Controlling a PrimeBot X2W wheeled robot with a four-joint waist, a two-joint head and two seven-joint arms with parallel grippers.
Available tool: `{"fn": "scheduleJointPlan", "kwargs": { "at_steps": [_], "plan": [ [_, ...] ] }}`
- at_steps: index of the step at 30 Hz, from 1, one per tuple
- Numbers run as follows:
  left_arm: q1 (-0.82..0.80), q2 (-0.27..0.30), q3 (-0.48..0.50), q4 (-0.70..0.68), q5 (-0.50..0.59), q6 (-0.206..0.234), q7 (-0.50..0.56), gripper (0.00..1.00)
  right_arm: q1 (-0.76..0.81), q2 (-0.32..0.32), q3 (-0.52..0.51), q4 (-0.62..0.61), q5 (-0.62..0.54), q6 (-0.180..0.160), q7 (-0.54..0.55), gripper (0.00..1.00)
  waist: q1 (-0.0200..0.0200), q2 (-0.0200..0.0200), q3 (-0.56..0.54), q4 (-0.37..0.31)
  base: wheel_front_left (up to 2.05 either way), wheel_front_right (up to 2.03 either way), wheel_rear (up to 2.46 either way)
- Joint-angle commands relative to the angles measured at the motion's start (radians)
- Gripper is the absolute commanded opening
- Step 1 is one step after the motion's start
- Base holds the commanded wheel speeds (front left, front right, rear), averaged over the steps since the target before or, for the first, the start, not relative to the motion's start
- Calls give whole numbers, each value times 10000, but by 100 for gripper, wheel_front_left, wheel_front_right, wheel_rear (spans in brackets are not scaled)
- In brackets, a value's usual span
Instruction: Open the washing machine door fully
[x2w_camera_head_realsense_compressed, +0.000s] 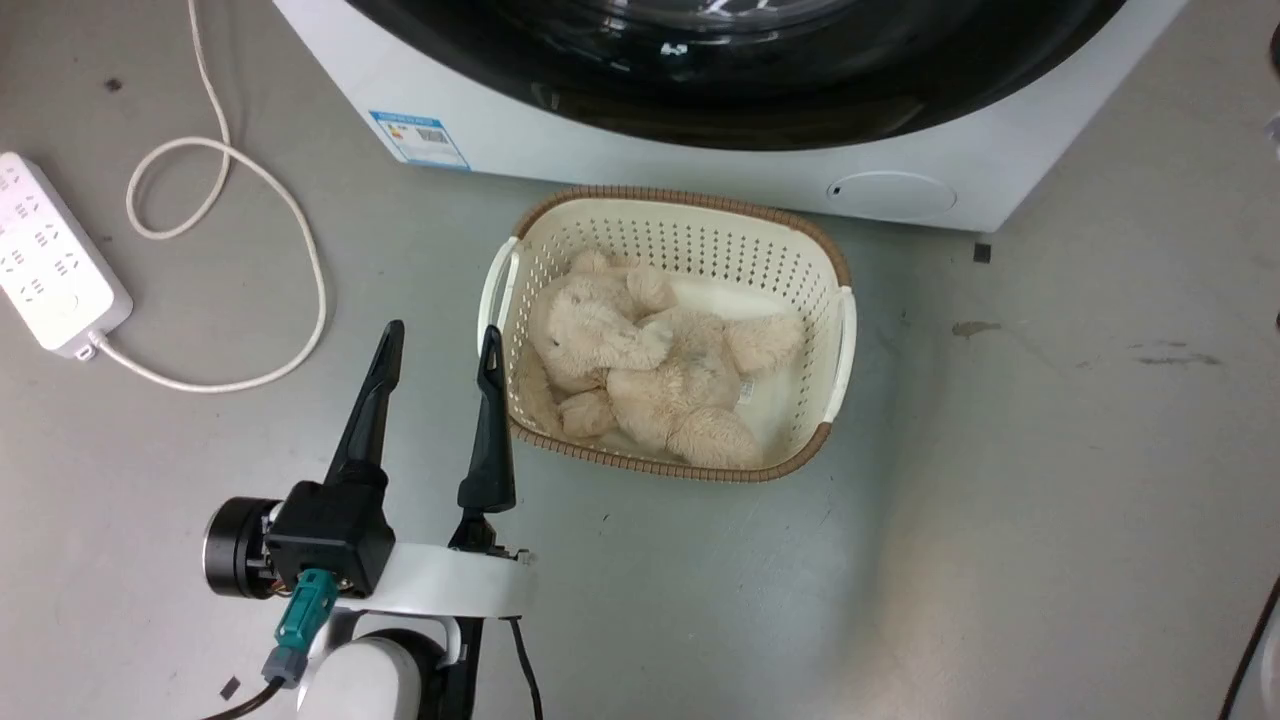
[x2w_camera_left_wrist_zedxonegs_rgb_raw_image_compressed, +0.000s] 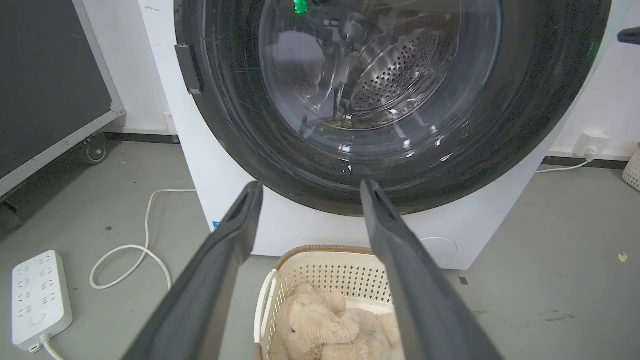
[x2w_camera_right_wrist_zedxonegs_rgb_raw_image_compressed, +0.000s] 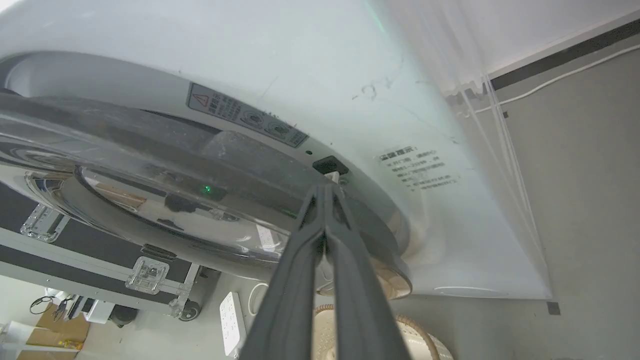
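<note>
The white washing machine (x2w_camera_head_realsense_compressed: 620, 150) stands at the top of the head view. Its glossy black washing machine door (x2w_camera_left_wrist_zedxonegs_rgb_raw_image_compressed: 525, 125) faces the left wrist camera, steel drum showing through the glass. In the right wrist view the door (x2w_camera_right_wrist_zedxonegs_rgb_raw_image_compressed: 200, 170) seems slightly ajar, with a warning label showing behind its rim. My right gripper (x2w_camera_right_wrist_zedxonegs_rgb_raw_image_compressed: 326, 187) is shut, its tips at the door's edge beside a small black latch slot (x2w_camera_right_wrist_zedxonegs_rgb_raw_image_compressed: 330, 165). My left gripper (x2w_camera_head_realsense_compressed: 440, 350) hangs open and empty over the floor, left of the basket, and points at the door's lower rim (x2w_camera_left_wrist_zedxonegs_rgb_raw_image_compressed: 311, 186).
A cream laundry basket (x2w_camera_head_realsense_compressed: 690, 200) holding a teddy bear (x2w_camera_head_realsense_compressed: 650, 370) sits on the floor right before the machine. A white power strip (x2w_camera_head_realsense_compressed: 50, 260) and its looped cable (x2w_camera_head_realsense_compressed: 300, 230) lie to the left. A black wheeled case (x2w_camera_left_wrist_zedxonegs_rgb_raw_image_compressed: 50, 90) stands beside the machine.
</note>
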Motion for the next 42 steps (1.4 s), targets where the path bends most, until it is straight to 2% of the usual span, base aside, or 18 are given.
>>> {"fn": "scheduleJointPlan", "kwargs": {
  "at_steps": [1, 16, 23, 25, 34, 42],
  "plan": [
    [-188, 8, -59, -103, -67, 54, -120, 100, -630, -75, -133, 290, 389, -1, 479, 0, 0, 0, 159, 67, 0, 0, 0],
    [-525, 10, -425, -346, -298, 284, -413, 100, -2617, -187, -965, 1717, 1155, -3, 2534, 0, 0, 0, 969, 415, 0, 0, 0],
    [-635, 11, -537, -385, -381, 386, -559, 100, -2881, -106, -1284, 1968, 1481, -4, 3832, 0, 0, 0, 1135, 531, 0, 0, 0],
    [-663, 11, -534, -346, -387, 386, -643, 100, -2719, -24, -1576, 1876, 1720, -4, 4492, 0, 0, 0, 1079, 523, 0, 0, 0],
    [-376, 12, -346, -67, -227, 145, -831, 100, -1695, 640, -2239, 1269, 2329, -5, 5899, 0, 0, 0, 379, 329, 0, 0, 0],
    [168, 12, -177, 312, -237, -173, -849, 100, 399, 1458, -2299, 204, 2286, -6, 7027, 0, 0, 0, -772, 204, 0, 0, 0]
  ]
}}
